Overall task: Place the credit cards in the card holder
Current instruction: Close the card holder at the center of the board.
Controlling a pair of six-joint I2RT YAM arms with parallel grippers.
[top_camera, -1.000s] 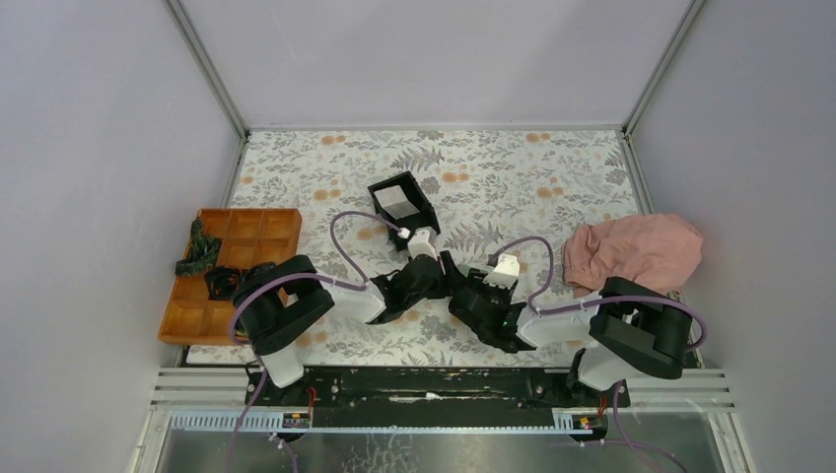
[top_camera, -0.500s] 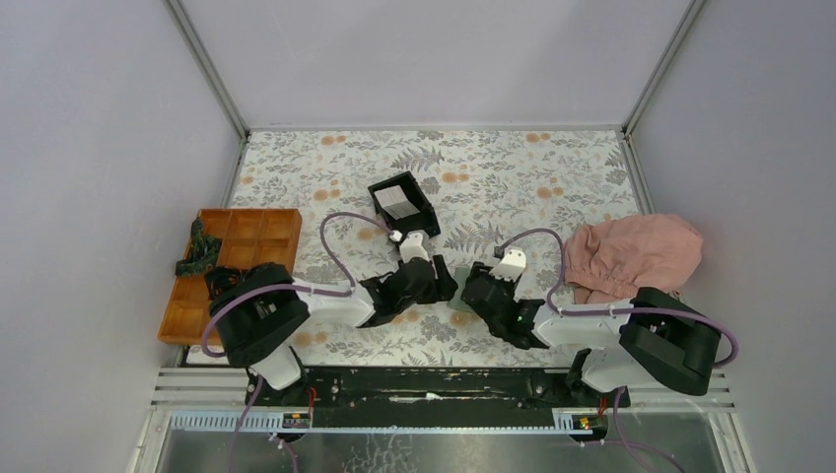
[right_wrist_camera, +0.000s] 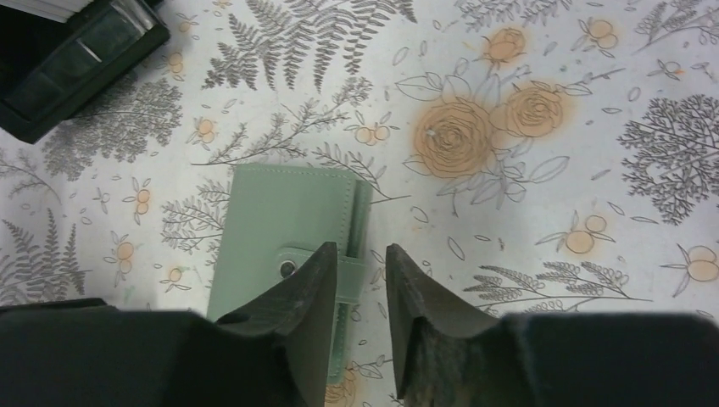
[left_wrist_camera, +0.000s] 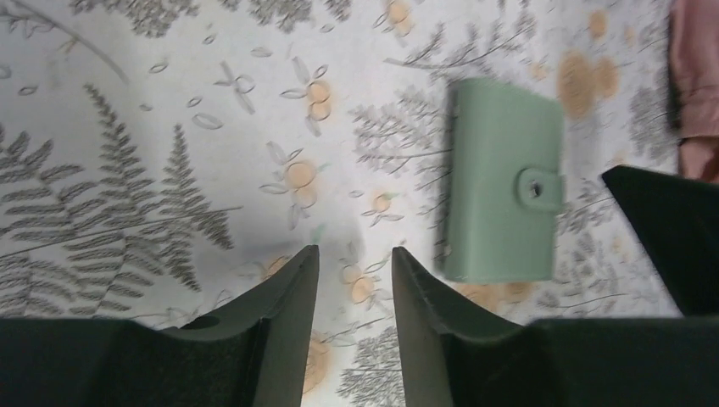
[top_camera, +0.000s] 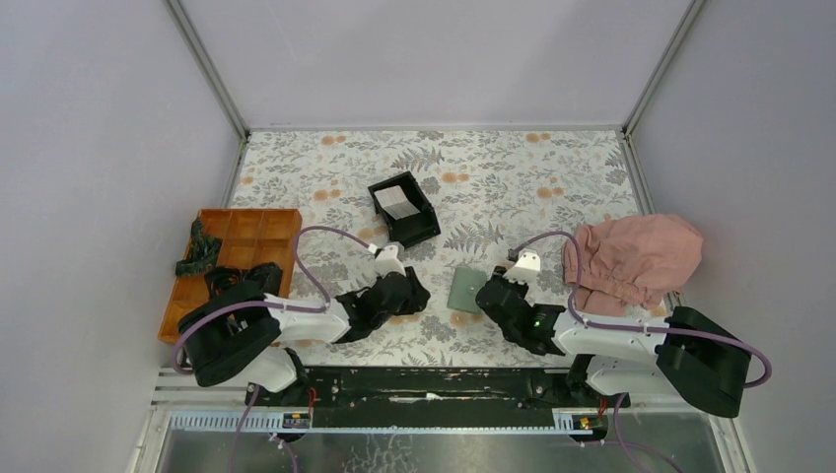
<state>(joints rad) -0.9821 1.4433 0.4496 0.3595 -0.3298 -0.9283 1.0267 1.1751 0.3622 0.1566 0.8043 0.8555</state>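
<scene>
Your sage-green snap-closed folding card holder [top_camera: 465,291] lies flat near the floral worktop's [top_camera: 542,168] front edge, between both grippers, left gripper [left_wrist_camera: 354,254] narrowly parted, empty, right gripper [right_wrist_camera: 360,252] likewise, above the holder's tab edge, pale grey-white cards [top_camera: 397,202] in the black square box [top_camera: 424,231] behind.

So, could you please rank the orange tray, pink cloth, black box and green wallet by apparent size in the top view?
Largest: orange tray and pink cloth, too alike to rank (tray partly hidden).
Next: black box.
Smallest: green wallet.
</scene>
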